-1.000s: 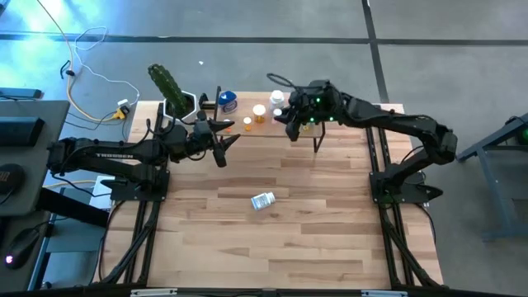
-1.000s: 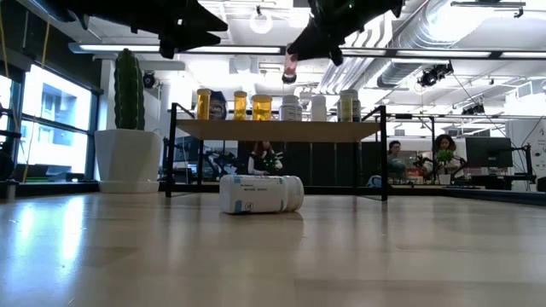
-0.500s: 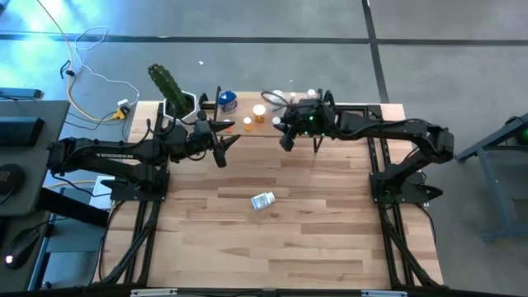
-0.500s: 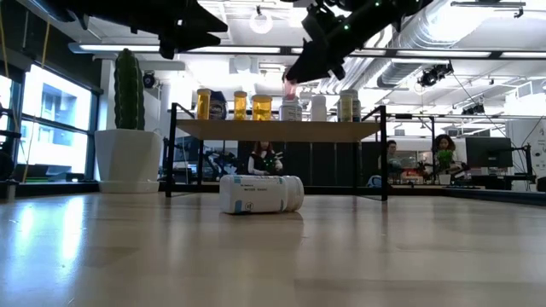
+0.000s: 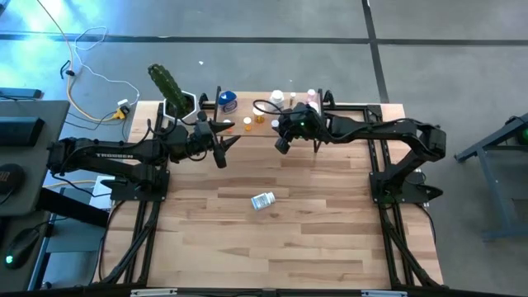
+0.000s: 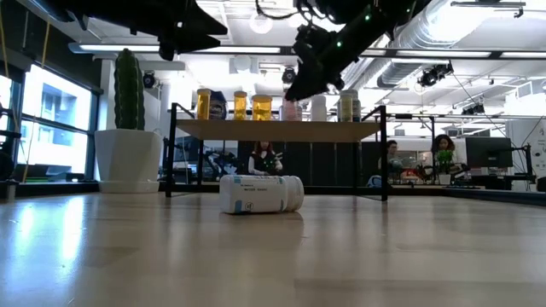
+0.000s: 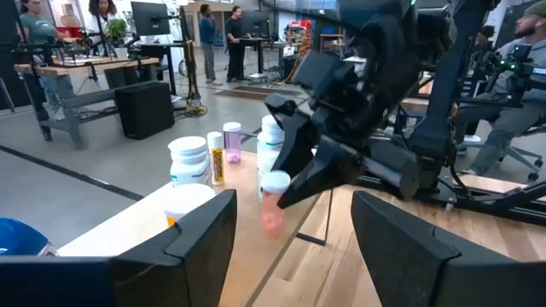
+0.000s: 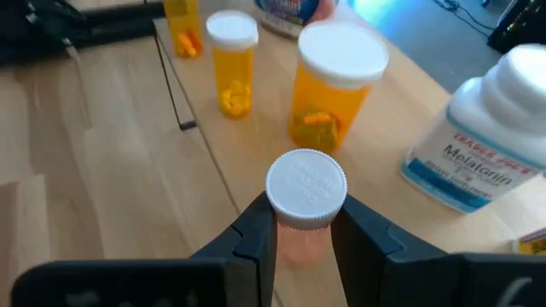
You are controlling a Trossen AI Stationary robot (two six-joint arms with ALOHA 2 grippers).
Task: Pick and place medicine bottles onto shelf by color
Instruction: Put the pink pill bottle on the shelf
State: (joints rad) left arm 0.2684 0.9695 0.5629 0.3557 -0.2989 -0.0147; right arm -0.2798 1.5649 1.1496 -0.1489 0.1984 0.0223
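The right end effector [image 8: 300,223] is clamped on a small pink bottle [image 8: 304,205] with a white cap, holding it upright at the front edge of the shelf [image 6: 277,129], just to the right of the orange bottles. Whether the bottle already stands on the board or hangs just above it cannot be told. The left end effector [image 5: 221,141] waits with its fingers spread above the surface [image 5: 322,223] near the shelf's left end, holding nothing.

The task looks well along. Several bottles already stand on the shelf: three orange bottles [image 8: 232,60] with white caps side by side, a blue one [image 5: 227,101] toward the left end, and white bottles [image 7: 188,159] and another pink one [image 7: 231,140] toward the right. The orange bottles each show a few pills inside. What appears left is to release the pink bottle and then fetch the white bottle [image 5: 262,200] lying on its side on the surface, well apart from the shelf.
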